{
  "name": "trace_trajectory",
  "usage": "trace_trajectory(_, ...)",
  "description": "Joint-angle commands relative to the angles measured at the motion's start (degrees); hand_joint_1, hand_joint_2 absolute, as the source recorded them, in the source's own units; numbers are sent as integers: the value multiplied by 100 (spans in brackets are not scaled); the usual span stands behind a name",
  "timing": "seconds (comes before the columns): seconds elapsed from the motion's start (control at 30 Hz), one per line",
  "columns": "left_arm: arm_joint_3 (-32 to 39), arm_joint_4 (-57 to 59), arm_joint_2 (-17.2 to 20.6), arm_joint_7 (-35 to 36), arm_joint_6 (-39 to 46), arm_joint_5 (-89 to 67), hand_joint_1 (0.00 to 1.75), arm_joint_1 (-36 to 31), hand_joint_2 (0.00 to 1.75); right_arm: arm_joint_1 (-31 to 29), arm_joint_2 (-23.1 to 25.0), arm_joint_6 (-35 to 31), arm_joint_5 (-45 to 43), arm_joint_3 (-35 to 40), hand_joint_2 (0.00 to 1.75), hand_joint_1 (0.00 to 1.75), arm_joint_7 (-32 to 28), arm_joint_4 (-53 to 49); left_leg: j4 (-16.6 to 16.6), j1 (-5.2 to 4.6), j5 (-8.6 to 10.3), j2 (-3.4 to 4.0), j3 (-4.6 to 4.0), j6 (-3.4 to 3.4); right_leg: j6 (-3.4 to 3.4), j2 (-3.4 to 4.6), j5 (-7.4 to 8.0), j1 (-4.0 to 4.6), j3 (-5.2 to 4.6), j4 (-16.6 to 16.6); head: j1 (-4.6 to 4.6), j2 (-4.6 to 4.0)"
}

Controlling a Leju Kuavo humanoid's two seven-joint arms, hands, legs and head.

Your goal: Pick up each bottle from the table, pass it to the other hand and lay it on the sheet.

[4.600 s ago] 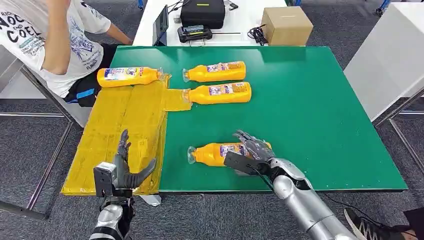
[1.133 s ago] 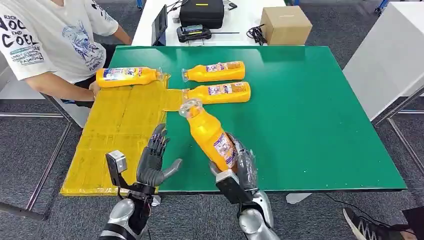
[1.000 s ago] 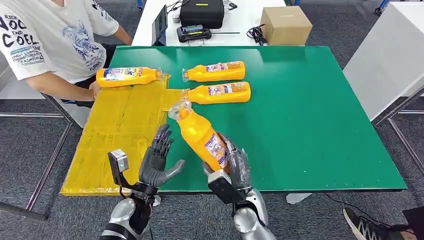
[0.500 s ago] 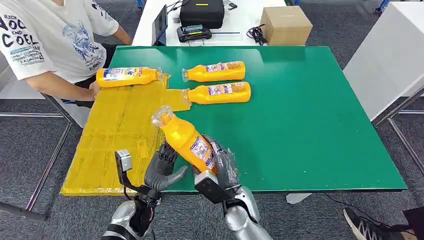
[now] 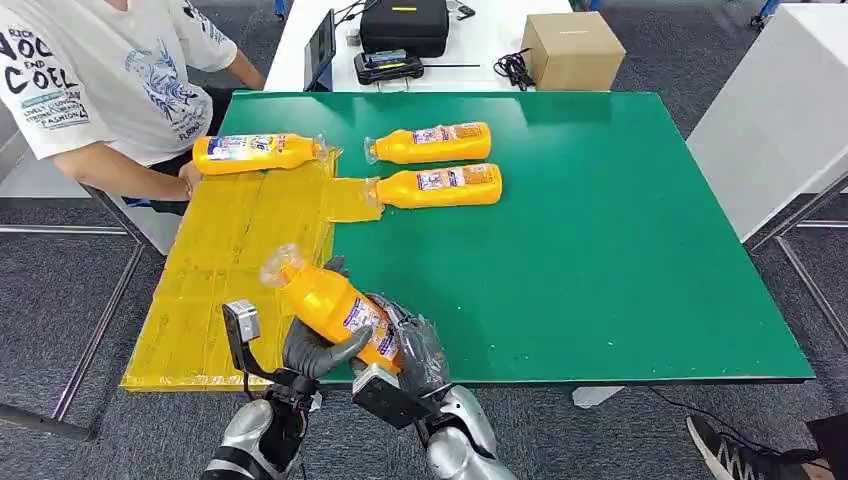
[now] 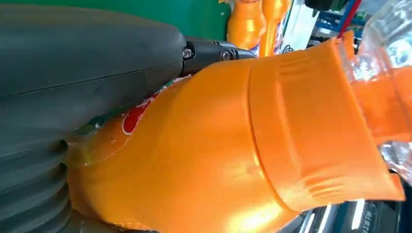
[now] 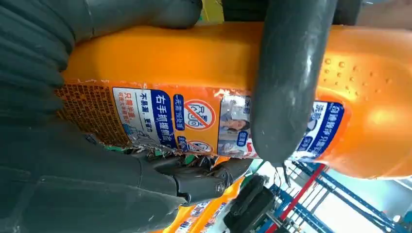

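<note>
At the far left a person [image 5: 90,90] in a white printed shirt is sitting beside the tabletop [image 5: 620,250], one hand resting near the yellow sheet [image 5: 240,250], which is covering the tabletop's left strip and carrying one laid bottle [image 5: 255,153] along its far edge. Over the sheet's near right border the left hand [image 5: 312,350] is cupping the carried bottle [image 5: 335,305] from below, its thumb reaching across under the label and its fingers [image 6: 97,53] lying along the orange wall in the left wrist view; whether they are bearing any weight cannot be told. The bottle's long axis is running diagonally, its clear-wrapped cap pointing up and left over the sheet and its base pointing down and right into the right hand [image 5: 405,345], which is wrapped round the lower body with a finger across the label in the right wrist view. So both hands are touching the bottle mid-air, the left nearer the shoulder, the right nearer the base; the handover looks under way and not finished. Further right, two waiting bottles [image 5: 430,143] are lying parallel on the green, caps toward the sheet.
</note>
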Motion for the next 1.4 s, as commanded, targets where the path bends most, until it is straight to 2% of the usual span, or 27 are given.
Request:
trace_trajectory(0.03,206,361,98,-11,-91,103,0,-303,175,-230,-71,68,-22,412,175,175,36,613,-4,10,-12,10,32,-10,-13,7,-7,11,32,-8,0,0)
trace_trajectory(0.07,186,354,105,-7,-149,118,0,-293,175,-235,-66,56,-37,397,175,175,38,617,-6,5,-5,4,21,-7,-9,1,-4,6,20,-6,0,0)
trace_trajectory(0.1,170,349,108,-9,-181,121,14,-284,175,-244,-69,56,-42,394,175,175,35,618,-3,10,-12,5,33,-10,-14,1,-9,12,34,-7,0,0)
trace_trajectory(0.13,149,354,116,25,-278,161,14,-275,175,-250,-67,30,-57,377,175,175,31,614,-5,9,-11,6,33,-10,-13,2,-9,10,32,-7,0,0)
trace_trajectory(0.17,123,364,113,88,-428,245,171,-254,175,-255,-65,4,-85,338,175,175,33,599,-6,4,-5,4,20,-6,-8,1,-4,5,19,-7,0,0)
trace_trajectory(0.47,-140,348,189,441,-1340,813,175,-98,175,-318,-57,-59,-95,229,175,175,38,693,-6,4,-7,5,26,-7,-9,3,-6,5,25,-8,0,0)
trace_trajectory(0.7,-280,183,247,468,-1388,781,175,0,175,-308,-53,-140,-61,124,175,175,80,593,-3,7,-14,10,34,-10,-13,6,-10,9,32,-5,0,0)
trace_trajectory(0.73,-300,131,254,465,-1378,759,175,20,175,-302,-46,-161,-51,109,175,169,88,581,-6,4,-8,7,25,-7,-9,4,-6,5,23,-7,0,0)
trace_trajectory(0.77,-313,85,260,449,-1358,727,175,32,175,-300,-48,-155,-38,109,175,173,85,571,-4,9,-15,11,37,-10,-13,7,-10,10,36,-9,0,0)
trace_trajectory(0.8,-310,-1,264,392,-1230,624,175,49,175,-284,-39,-272,30,80,175,164,117,552,-5,2,-7,7,23,-6,-8,4,-6,3,20,-5,0,0)
trace_trajectory(0.83,-310,-1,264,392,-1230,624,175,49,175,-284,-39,-272,30,80,175,164,117,552,-3,6,-12,10,28,-8,-10,6,-8,7,27,-6,0,0)
trace_trajectory(0.87,-292,-32,265,383,-1180,597,175,46,175,-275,-34,-292,29,70,175,143,122,545,-4,4,-9,10,23,-7,-9,6,-6,5,20,-5,-2,0)
trace_trajectory(0.9,-274,-103,260,375,-1038,525,175,76,175,-254,-15,-354,27,30,175,33,156,521,-1,7,-17,13,35,-10,-13,9,-12,8,33,-4,0,0)
trace_trajectory(0.93,-277,-156,267,339,-977,451,175,92,175,-248,-12,-395,62,27,175,5,163,515,-3,6,-10,8,25,-7,-10,5,-8,7,23,-5,0,0)
trace_trajectory(1.0,-237,-228,260,299,-807,349,175,125,175,-217,26,-561,73,-40,175,0,189,477,-2,6,-14,11,30,-8,-11,7,-11,7,27,-3,0,0)
trace_trajectory(1.03,-170,-315,236,234,-637,225,175,163,175,-200,46,-602,18,-76,0,0,195,410,-3,5,-9,8,22,-7,-9,5,-7,6,21,-5,0,0)
trace_trajectory(1.4,272,-400,150,168,-48,138,175,151,175,69,-53,-643,-309,-298,0,0,284,-705,0,7,-12,7,23,-8,-10,4,-8,8,23,-4,0,0)
